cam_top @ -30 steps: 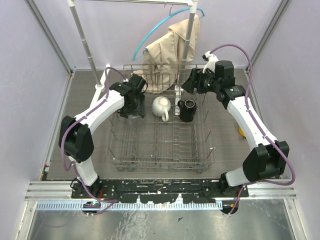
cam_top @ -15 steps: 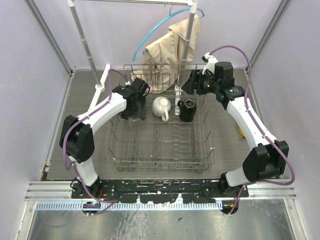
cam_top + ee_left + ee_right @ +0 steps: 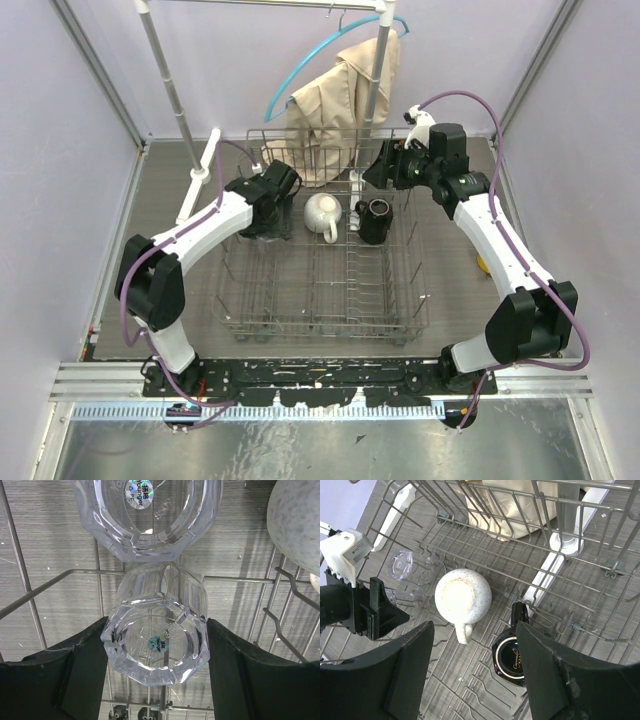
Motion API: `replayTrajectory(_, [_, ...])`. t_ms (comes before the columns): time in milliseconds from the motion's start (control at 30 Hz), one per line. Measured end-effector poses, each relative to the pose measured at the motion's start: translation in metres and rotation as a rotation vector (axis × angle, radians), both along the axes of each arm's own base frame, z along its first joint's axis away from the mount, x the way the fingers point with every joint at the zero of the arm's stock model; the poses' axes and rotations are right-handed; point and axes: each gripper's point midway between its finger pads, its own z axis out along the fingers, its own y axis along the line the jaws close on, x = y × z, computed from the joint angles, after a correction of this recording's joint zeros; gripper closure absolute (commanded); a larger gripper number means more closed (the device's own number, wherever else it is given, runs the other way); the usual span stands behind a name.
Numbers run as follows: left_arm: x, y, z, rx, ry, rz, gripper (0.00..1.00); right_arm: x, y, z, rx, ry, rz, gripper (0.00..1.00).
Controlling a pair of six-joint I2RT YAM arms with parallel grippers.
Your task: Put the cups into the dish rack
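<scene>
The grey wire dish rack fills the table's middle. A white mug and a black mug stand upside down in its back part. My left gripper is at the rack's back left, shut on a clear glass tumbler that is bottom-up between the fingers. A second tumbler lies just beyond it. My right gripper is open and empty above the mugs: the white mug and the black mug. A sliver of the yellow mug shows behind the right arm.
A clothes rail of metal poles stands behind the rack, with a beige garment on a blue hanger drooping over the rack's back edge. Purple walls close in on both sides. The rack's front rows of tines hold nothing.
My left arm has stayed about where it was, its gripper still over the rack's back left. The right arm and both mugs have not moved.
</scene>
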Motion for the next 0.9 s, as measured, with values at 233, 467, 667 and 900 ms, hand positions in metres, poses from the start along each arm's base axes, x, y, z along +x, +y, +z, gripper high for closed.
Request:
replayTrajectory(233, [0.0,0.0,0.001,0.005,-0.008,0.001,0.35,0.0,0.001,-0.001,0.001,0.003,0.003,0.28])
replayTrajectory(467, [-0.001,0.004,0.002,0.021,-0.011,0.008,0.25,0.002,0.001,-0.007,-0.001,0.02,0.005,0.28])
replayTrajectory(667, [-0.003,0.01,0.001,0.043,-0.013,0.012,0.06,0.002,0.002,-0.009,-0.001,0.027,0.005,0.28])
replayTrajectory(900, [-0.002,0.011,0.004,0.037,-0.032,0.005,0.03,0.0,0.0,-0.012,-0.005,0.046,-0.007,0.24])
